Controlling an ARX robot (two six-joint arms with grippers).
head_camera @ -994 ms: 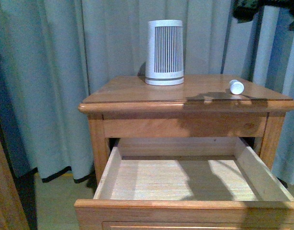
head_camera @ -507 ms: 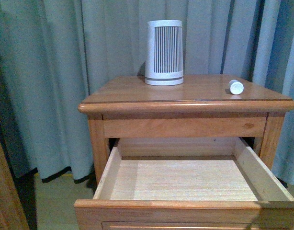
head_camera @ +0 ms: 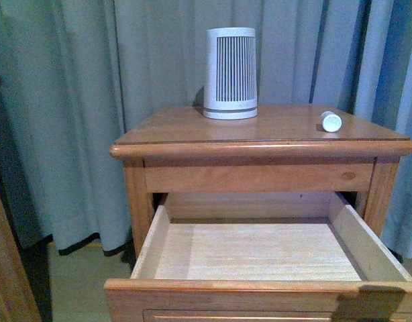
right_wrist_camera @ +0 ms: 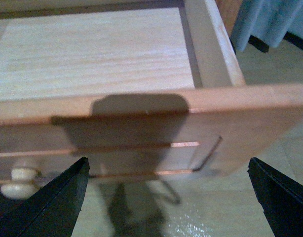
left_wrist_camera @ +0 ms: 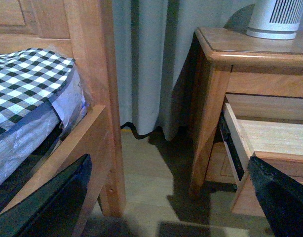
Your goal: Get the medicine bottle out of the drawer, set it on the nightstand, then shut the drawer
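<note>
The nightstand (head_camera: 192, 131) stands in front of grey-green curtains (head_camera: 92, 87). The medicine bottle (head_camera: 331, 121) lies on its side on the nightstand's top, toward the right rear corner, with its white cap end facing the front camera. A ribbed white-grey tapered appliance (head_camera: 230, 74) stands upright at the back of the same top, well apart from the bottle.

The drawer (head_camera: 260, 285) below the top is pulled far out of the nightstand. Its pale wood floor is bare.

Neither arm shows in the front view. In the left wrist view the left hand (left_wrist_camera: 166, 197) has its two dark fingers (left_wrist_camera: 53, 207) set wide apart with nothing between them; it sits low beside the nightstand's left side, with a wooden bed frame (left_wrist_camera: 92, 98) and a checked cover (left_wrist_camera: 28, 79) on the other side.

In the right wrist view the right hand (right_wrist_camera: 161, 197) also has its fingers (right_wrist_camera: 280, 197) spread wide and holds nothing. It is just in front of the drawer's panelled front, with the round knob (right_wrist_camera: 20, 181) near one finger. A shadow falls across the drawer front.
</note>
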